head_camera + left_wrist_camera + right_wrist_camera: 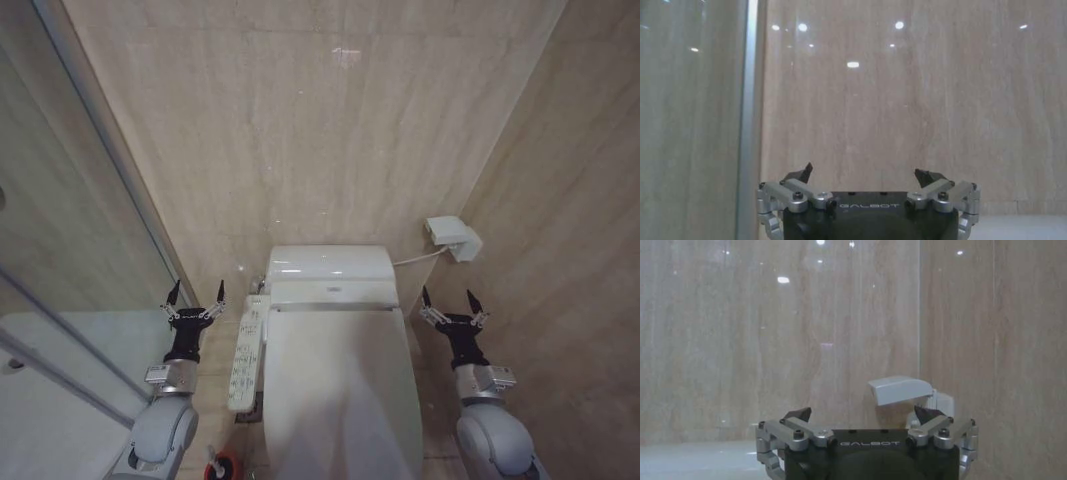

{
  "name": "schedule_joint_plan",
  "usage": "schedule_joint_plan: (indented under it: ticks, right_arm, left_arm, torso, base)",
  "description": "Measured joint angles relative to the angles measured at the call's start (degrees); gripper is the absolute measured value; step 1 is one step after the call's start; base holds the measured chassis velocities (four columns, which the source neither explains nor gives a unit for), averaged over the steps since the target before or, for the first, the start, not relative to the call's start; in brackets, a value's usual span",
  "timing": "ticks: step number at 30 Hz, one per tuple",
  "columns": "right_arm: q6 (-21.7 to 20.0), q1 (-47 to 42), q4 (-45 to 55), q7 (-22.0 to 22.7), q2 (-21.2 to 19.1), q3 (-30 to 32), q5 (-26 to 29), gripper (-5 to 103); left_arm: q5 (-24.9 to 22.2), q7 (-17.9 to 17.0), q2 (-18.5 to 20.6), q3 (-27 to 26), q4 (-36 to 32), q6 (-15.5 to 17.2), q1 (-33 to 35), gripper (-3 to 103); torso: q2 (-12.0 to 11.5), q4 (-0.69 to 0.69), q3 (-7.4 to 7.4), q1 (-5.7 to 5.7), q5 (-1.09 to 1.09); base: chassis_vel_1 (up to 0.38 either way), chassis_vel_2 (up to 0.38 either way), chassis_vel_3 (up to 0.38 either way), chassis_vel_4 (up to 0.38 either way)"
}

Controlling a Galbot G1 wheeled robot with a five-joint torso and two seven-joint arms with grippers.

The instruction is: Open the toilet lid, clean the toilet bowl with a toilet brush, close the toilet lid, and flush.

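While the glossy white toilet lid (340, 390) lies closed, left gripper (195, 296) and right gripper (447, 301) hover wide open, empty.

I see a lid (340, 390) of glossy white plastic, smooth, lying shut over the bowl (262, 400), whose rim looks like glazed white ceramic. The tank (331, 263) behind shines the same way. My walls (300, 130) are polished beige stone tiles, throwing back lamp glints. To my left stands a glass panel (70, 250) in a brushed metal frame. Both grippers, left (195, 298) and right (449, 303), show matt black bodies with bare silvery metal links.
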Motion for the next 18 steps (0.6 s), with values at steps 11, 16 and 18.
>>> schedule_joint_plan:
  ticks: [11,16,18]
  right_arm:
    - [0.0,-0.1,0.0,0.0,0.0,0.0,0.0,100]
    - [0.0,0.0,0.0,0.0,0.0,0.0,0.0,100]
    - [0.0,0.0,0.0,0.0,0.0,0.0,0.0,100]
  left_arm:
    - [-3.0,0.0,2.5,6.2,10.3,2.4,-11.3,100]
    - [-6.1,0.2,3.2,12.5,16.4,3.1,-19.0,100]
    - [-7.8,0.5,3.3,16.3,19.6,3.0,-22.5,100]
  torso:
    - [0.0,-0.01,-0.03,-0.09,0.0]
    - [0.0,-0.02,-0.02,-0.06,0.0]
    - [0.0,-0.01,-0.02,-0.05,0.0]
  base:
    - [0.026,-0.02,-0.033,0.014]
    - [0.0,0.0,0.0,0.0]
    - [0.0,0.0,0.0,0.0]
